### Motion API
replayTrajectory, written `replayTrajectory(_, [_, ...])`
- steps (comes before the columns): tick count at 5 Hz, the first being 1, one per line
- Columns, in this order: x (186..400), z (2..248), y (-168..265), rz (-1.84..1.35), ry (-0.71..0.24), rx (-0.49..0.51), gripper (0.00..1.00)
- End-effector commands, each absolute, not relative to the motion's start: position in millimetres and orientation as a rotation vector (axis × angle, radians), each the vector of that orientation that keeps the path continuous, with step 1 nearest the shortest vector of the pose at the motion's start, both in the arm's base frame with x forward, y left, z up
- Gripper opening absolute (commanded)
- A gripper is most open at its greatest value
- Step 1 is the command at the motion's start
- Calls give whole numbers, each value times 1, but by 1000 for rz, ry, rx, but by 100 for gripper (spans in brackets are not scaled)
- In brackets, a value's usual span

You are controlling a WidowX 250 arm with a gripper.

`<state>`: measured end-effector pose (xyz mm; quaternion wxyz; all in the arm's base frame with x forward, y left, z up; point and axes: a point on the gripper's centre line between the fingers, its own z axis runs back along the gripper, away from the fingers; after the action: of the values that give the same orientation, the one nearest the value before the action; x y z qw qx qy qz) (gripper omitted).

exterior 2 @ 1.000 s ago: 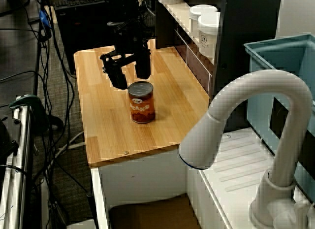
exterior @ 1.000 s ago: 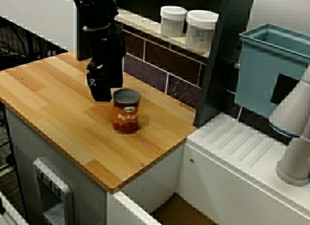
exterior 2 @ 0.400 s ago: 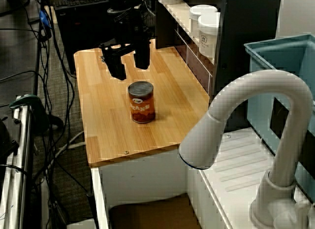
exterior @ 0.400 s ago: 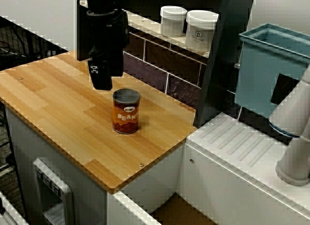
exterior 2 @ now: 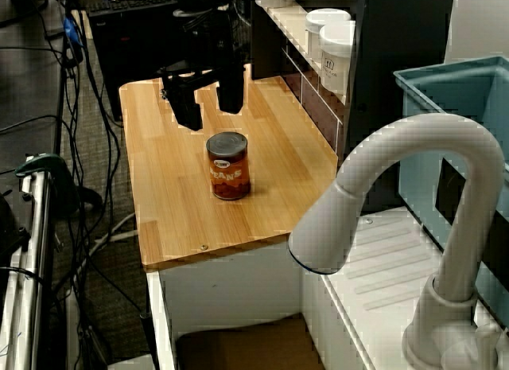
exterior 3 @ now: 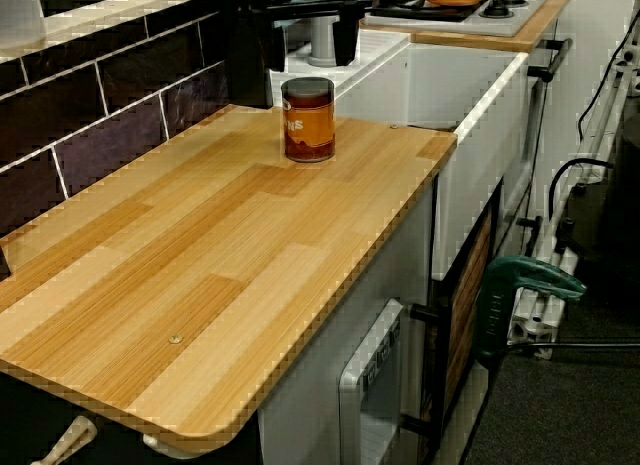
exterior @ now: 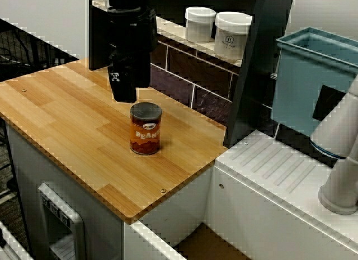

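Black pincer (exterior 2: 211, 109): spread wide, holding nothing, raised since a second ago, when its fingers hung level with the lid of the orange-labelled cylindrical tin of beans (exterior 2: 228, 165). The tin stands upright and unmoved near the middle of the light wooden desk (exterior 2: 171, 203), just below the pincer.

Orange-brown bean can (exterior: 146, 128), pale lettering; black tool (exterior 2: 210, 109); light wood-grain counter (exterior: 61, 116); white jars (exterior: 232, 35)

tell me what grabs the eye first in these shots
An orange can of beans stands upright, alone on the wooden counter. The black tool hangs close above it, off to one side, jaws open and empty. Two white jars sit on the shelf by the tiled wall, and a white tap curves in the foreground.
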<state>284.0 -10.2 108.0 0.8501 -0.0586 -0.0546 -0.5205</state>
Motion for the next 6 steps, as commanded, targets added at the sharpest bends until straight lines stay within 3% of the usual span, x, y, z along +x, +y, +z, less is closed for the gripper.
replayTrajectory(1, [285,133,-56,-1091,-196,-27,100])
replayTrajectory(3, [293,107,-82,-1084,-181,-7,100])
replayTrajectory(6, [297,85,-61,-1097,-161,6,100])
